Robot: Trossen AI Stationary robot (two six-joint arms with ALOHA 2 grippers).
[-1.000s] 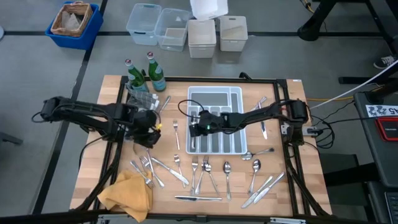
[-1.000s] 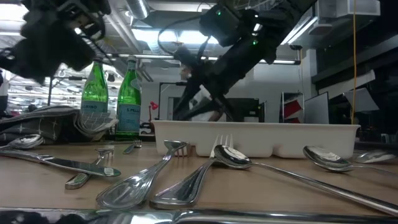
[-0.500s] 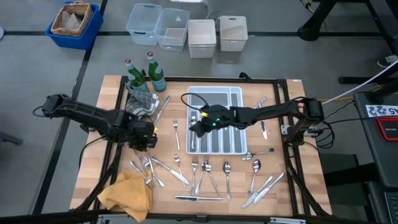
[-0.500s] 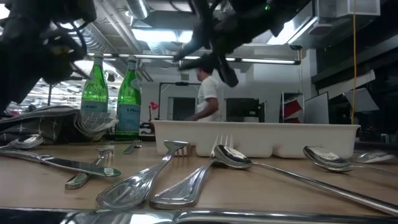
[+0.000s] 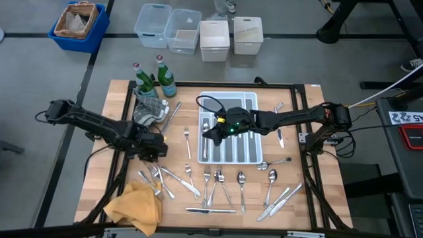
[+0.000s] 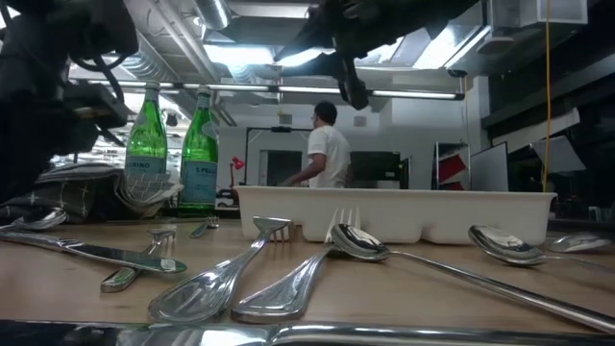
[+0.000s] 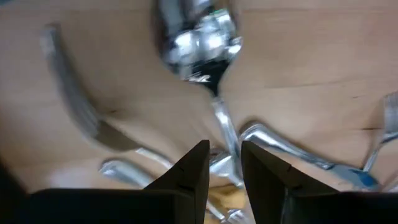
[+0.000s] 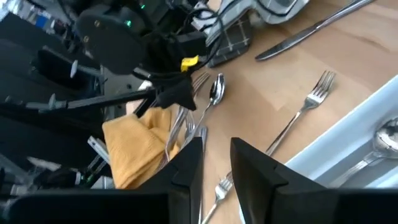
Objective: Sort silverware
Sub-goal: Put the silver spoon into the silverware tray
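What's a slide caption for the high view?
Left hand low over loose silverware; right hand above the white cutlery tray, on a wooden table.

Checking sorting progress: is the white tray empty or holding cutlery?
Holding some: the tray has a spoon inside; most silverware lies outside.

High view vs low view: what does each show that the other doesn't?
Only the high view: the yellow cloth, the blue bin and clear containers beyond the table, the tray's compartments, and the left gripper low over loose silverware, with the right gripper over the white tray. Only the low view: the upper body of a person in the room behind. Both: green bottles, tray, scattered silverware.
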